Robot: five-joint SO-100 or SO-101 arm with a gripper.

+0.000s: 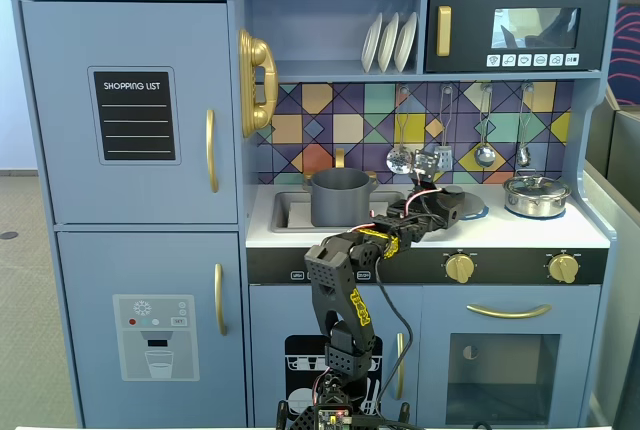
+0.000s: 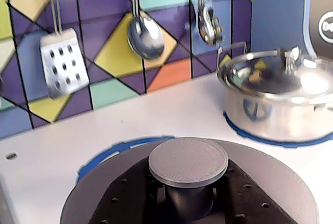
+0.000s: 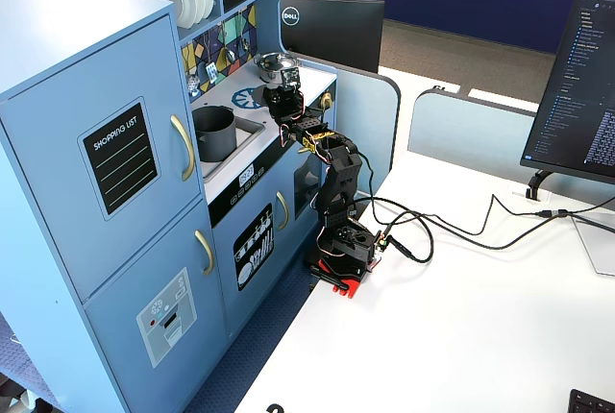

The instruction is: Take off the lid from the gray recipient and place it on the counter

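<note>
Blue toy kitchen stands against the desk, its white counter (image 1: 420,233) running from the sink on the left to a shiny steel pot (image 1: 536,195) on the far right. In both fixed views the gray pot (image 1: 341,197) sits in the sink with its mouth open, so the lid is already off it.

That lid (image 2: 276,182) is with the arm now. In the wrist view it fills the bottom of the frame, a dark gray disc with its round knob facing up, and the gripper (image 2: 188,200) is clenched on that knob from either side. Beneath and behind the disc shows the blue burner ring (image 2: 112,151) printed on the counter, so the lid is over the middle of the worktop, between the sink and the steel pot.

Whether the lid already rests on the counter or hangs just above it, I cannot tell from here. Judging by this, the lifting and carrying look done. What seems left is to set the lid fully down if it is not, let go of the knob, and draw the arm clear without dragging the disc along.
</note>
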